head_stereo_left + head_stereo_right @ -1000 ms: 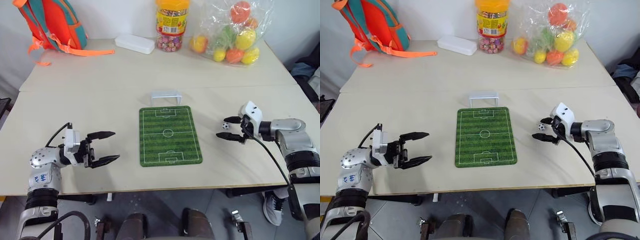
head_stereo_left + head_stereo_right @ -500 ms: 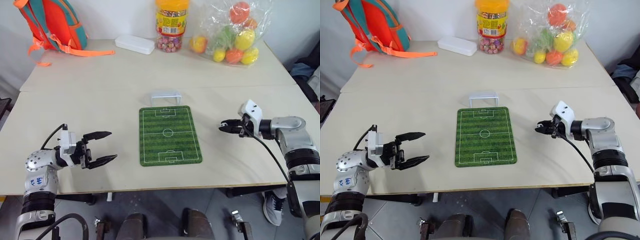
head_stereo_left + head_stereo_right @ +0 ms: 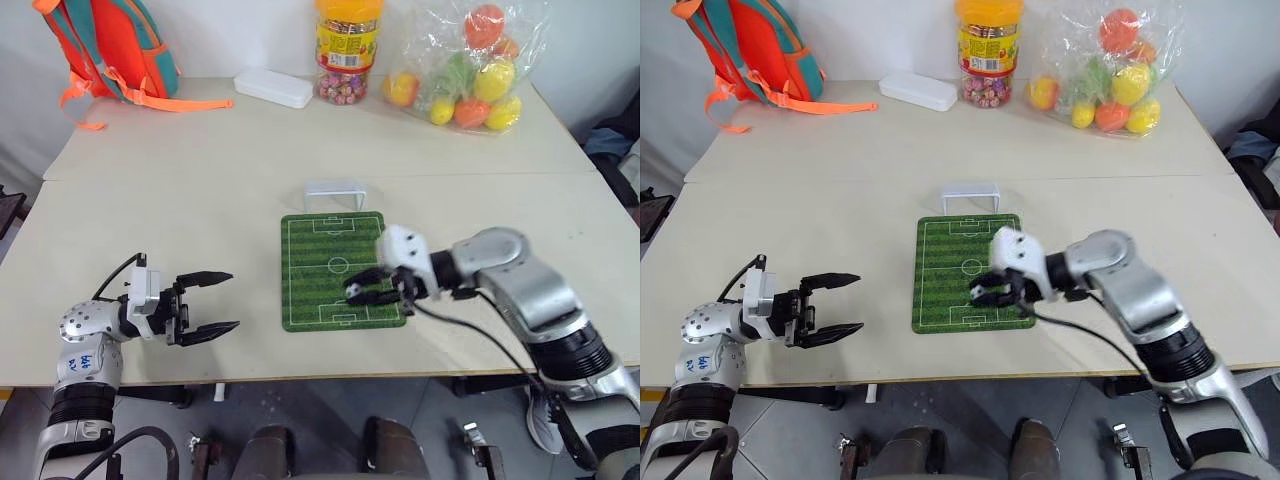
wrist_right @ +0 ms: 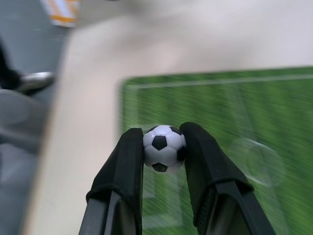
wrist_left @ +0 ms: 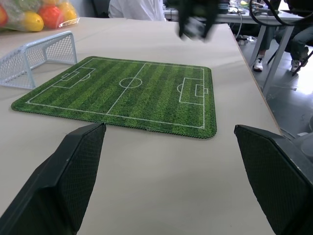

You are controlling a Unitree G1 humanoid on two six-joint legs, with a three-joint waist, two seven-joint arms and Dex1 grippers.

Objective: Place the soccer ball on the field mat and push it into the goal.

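Over mat, near end: right gripper (image 4: pixel 164 147) pinching soccer ball (image 4: pixel 164 146) between 2 fingers
ball look: tiny, white, black patches
field mat (image 3: pixel 325 262): green, striped
left gripper (image 3: pixel 212 304): spread wide, empty

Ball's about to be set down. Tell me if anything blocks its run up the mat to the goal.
Nothing visible. The field mat lies bare from the right gripper holding the soccer ball to the goal.

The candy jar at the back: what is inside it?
The jar holds small coloured sweets, visible in its clear lower part. The yellow label covers everything higher up.
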